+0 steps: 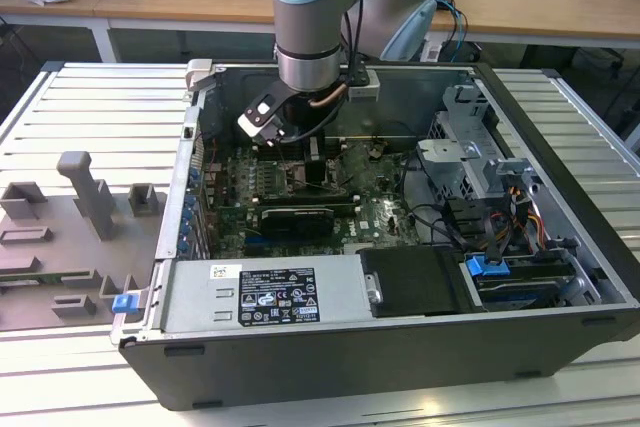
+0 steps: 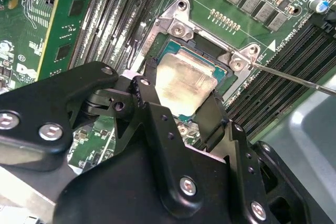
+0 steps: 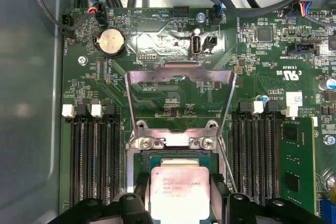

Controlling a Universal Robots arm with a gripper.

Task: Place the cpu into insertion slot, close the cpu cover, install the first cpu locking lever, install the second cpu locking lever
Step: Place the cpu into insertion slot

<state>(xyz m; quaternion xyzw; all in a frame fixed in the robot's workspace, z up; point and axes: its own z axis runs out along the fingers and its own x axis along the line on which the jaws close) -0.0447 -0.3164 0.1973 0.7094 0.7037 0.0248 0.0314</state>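
Inside the open computer case (image 1: 330,357), black memory slots (image 3: 94,150) flank the insertion slot (image 2: 176,27) on two sides, and a thin lever rod (image 2: 294,77) juts out beside its frame. The cpu cover (image 3: 181,71) stands swung open on its hinge. The cpu (image 3: 178,192), pale silver with a dulled, smudged top, lies flat and face up over the slot, its edges parallel to the frame. The gripper (image 2: 181,87) has its black fingers (image 2: 210,116) grasping two opposite edges of the cpu.

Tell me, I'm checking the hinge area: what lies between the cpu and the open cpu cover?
In the first wrist view, a silver bracket with two screws lies between the cpu and the open cpu cover.
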